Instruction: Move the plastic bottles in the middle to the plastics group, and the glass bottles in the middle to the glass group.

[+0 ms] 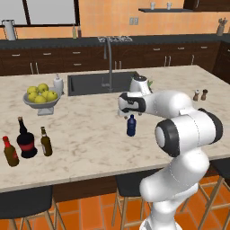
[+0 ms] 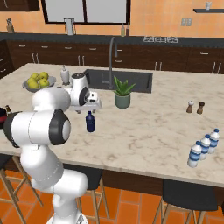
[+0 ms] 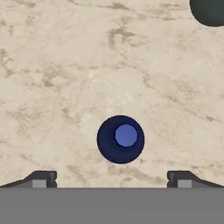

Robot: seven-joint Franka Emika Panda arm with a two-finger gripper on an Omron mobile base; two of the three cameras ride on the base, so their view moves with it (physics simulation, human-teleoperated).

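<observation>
Table (image 1: 90, 134): marble island top, front edge runs along the stools.

Far left, near front edge, the glass group: brown bottle w/ red cap (image 1: 11, 152), then black bottle w/ red label (image 1: 26, 139), then slim olive-brown bottle (image 1: 46, 142) just beside it on the right. All three upright, close together but apart; little room between them and the front edge.

Behind them, fruit bowl (image 1: 41, 102) holds yellow-green fruit (image 1: 41, 93), heaped well above the rim. White dispenser (image 1: 58, 83) stands just right of the bowl, by the sink's left edge. Sink (image 1: 90, 83) is sunk in the table; what lies in the basin cannot be told. Faucet (image 1: 109, 63) rises at its front edge.

Centre: dark blue bottle (image 1: 130, 126) upright, standing alone, bare marble all round it. Claw (image 3: 112, 177) hangs directly above it, jaws spread wide, grasping nothing; in the hand view the bottle's cap sits beyond the line of the two fingertips (image 3: 43, 178), no contact.

Right of centre: potted plant (image 2: 122, 93) near the sink's front right corner. Broad open marble from there to the right.

Far right: salt and pepper shakers (image 2: 195, 107) side by side, well back from the edge. Three pale bottles w/ blue caps (image 2: 204, 147) in a tight diagonal row near the front right edge.
</observation>
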